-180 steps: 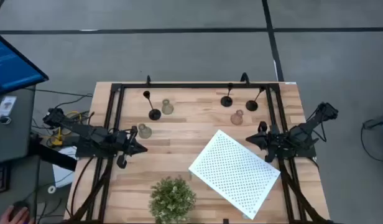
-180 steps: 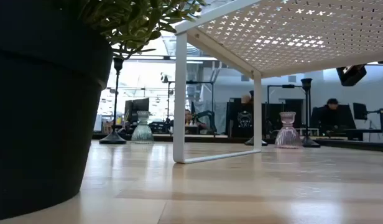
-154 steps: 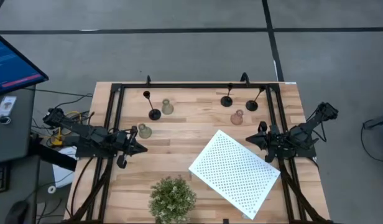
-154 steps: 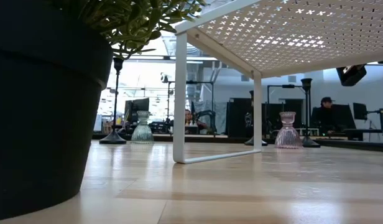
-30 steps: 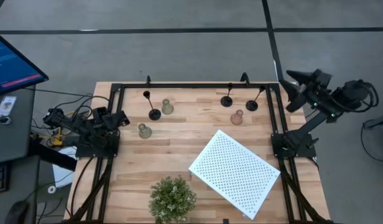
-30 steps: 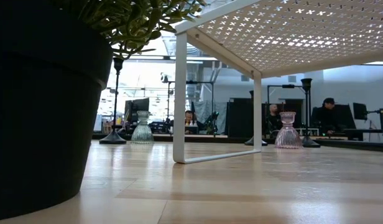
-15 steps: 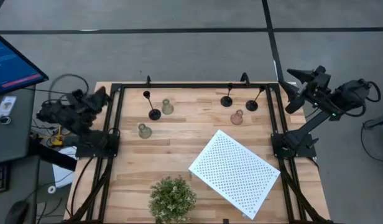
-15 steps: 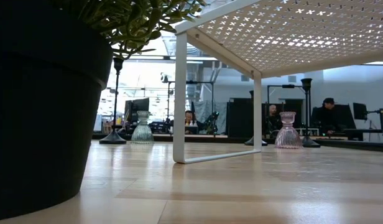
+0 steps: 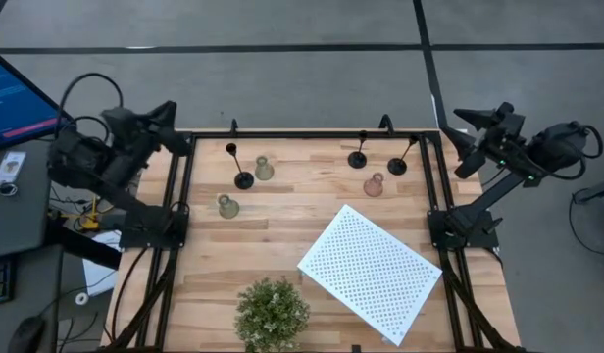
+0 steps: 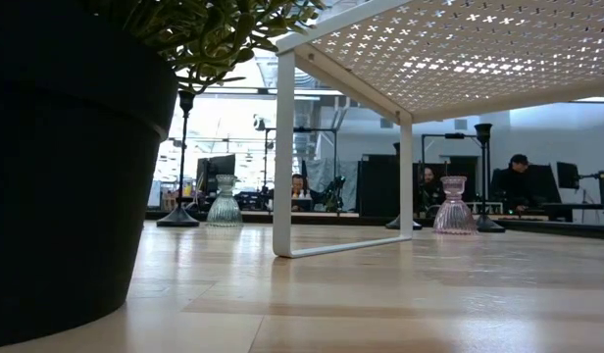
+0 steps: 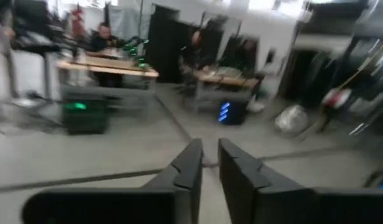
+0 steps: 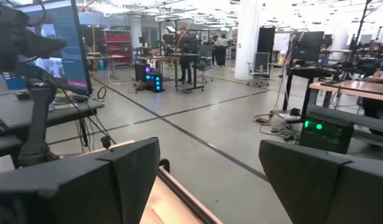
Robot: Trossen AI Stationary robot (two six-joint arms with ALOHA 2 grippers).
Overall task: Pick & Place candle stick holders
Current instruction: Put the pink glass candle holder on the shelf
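From above, the wooden desk (image 9: pixel 282 245) carries six candle holders (image 9: pixel 264 169) I can count, near its far edge, plus a white perforated board (image 9: pixel 371 273) and a plant (image 9: pixel 272 312). Both arms are raised off the far corners. At desk level, a pink holder (image 10: pixel 454 206) sits before a busy workshop. The left pincer (image 11: pixel 210 163) is a narrow slit, empty, though blurry. The right pincer (image 12: pixel 207 168) gapes wide, empty.

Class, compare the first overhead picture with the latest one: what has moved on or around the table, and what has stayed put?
Both arms rose off the table and swung outward: the left gripper to the far left corner, the right gripper past the far right corner. Neither took hold of anything. The candle stick holders, white perforated board and potted plant stayed put.
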